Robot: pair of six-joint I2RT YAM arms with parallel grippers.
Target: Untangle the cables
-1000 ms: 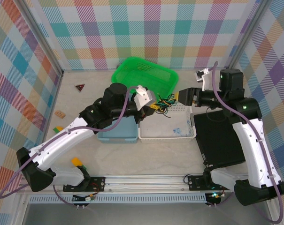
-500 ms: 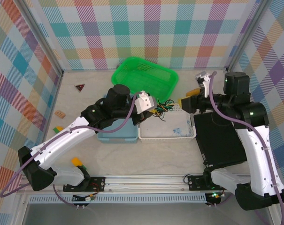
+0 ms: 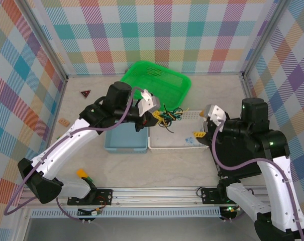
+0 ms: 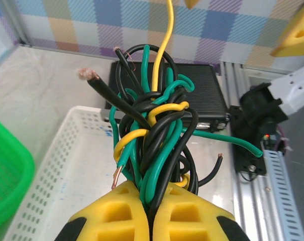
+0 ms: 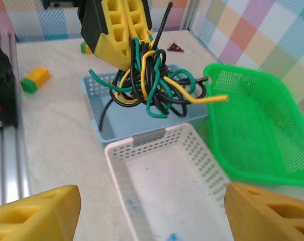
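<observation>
The left gripper (image 4: 149, 217) is clenched on the cables (image 4: 153, 135), a black, green and yellow knot held up above the far left end of the white basket (image 3: 178, 145). Right of it, the right gripper (image 5: 152, 202) is spread wide, grasping nothing.

cables (image 4: 153, 135) all knotted up in the left gripper (image 4: 150, 213)
black, green and yellow strands in one clump over the white basket (image 4: 51, 170), one yellow end running up

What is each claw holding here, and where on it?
Left claw pinches the knotted bundle of thin black, green and yellow cables at one end of the knot; right claw is open, empty.
</observation>
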